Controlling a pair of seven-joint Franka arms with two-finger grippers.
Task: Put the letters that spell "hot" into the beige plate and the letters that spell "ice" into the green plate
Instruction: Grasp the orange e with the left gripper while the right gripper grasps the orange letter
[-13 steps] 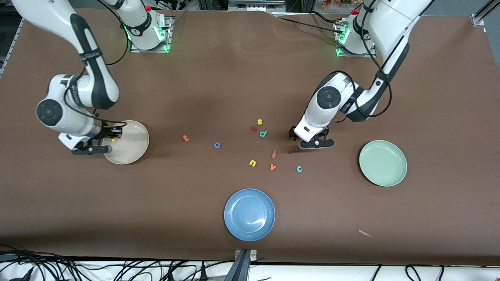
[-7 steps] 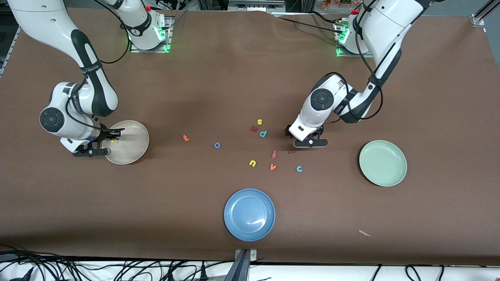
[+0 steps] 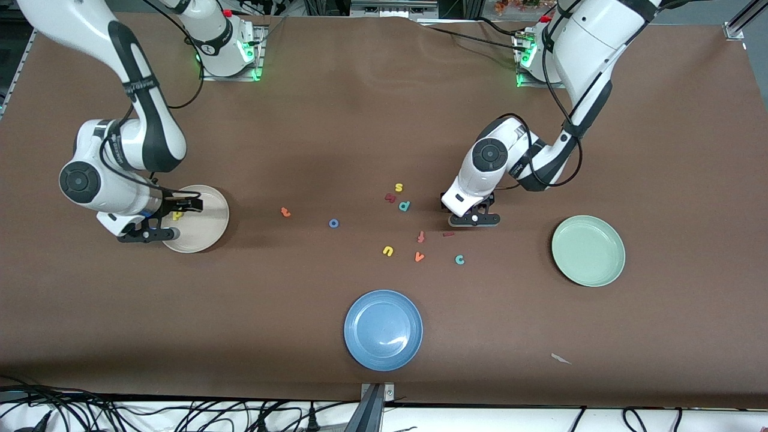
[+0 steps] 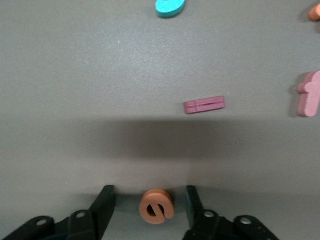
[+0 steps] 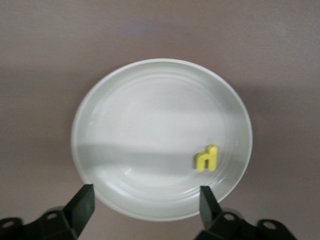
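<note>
My right gripper (image 3: 165, 217) (image 5: 145, 195) hangs open over the beige plate (image 3: 210, 231) (image 5: 150, 115). The yellow "h" (image 3: 177, 215) (image 5: 207, 158) lies loose in that plate. Low at the table, my left gripper (image 3: 474, 219) (image 4: 148, 197) stands open around the orange "e" (image 4: 157, 206), with a gap on each side of it. The dark red "i" (image 3: 448, 234) (image 4: 204, 105) lies just beside that gripper. The teal "c" (image 3: 459, 259) (image 4: 170, 7) is nearer to the front camera. The orange "t" (image 3: 285, 212) and blue "o" (image 3: 334, 223) lie mid-table. The green plate (image 3: 588, 251) holds nothing.
A blue plate (image 3: 383, 330) sits near the front edge. Other loose letters cluster mid-table: yellow "s" (image 3: 398, 188), a dark red letter (image 3: 390, 197), teal "p" (image 3: 404, 206), yellow "u" (image 3: 387, 251), orange-red "f" (image 3: 421, 237) and "v" (image 3: 419, 257). A paper scrap (image 3: 561, 359) lies near the front edge.
My right gripper has opened and let the yellow "h" fall into the beige plate. My left gripper has shifted a little toward the letters and its fingers have drawn closer together.
</note>
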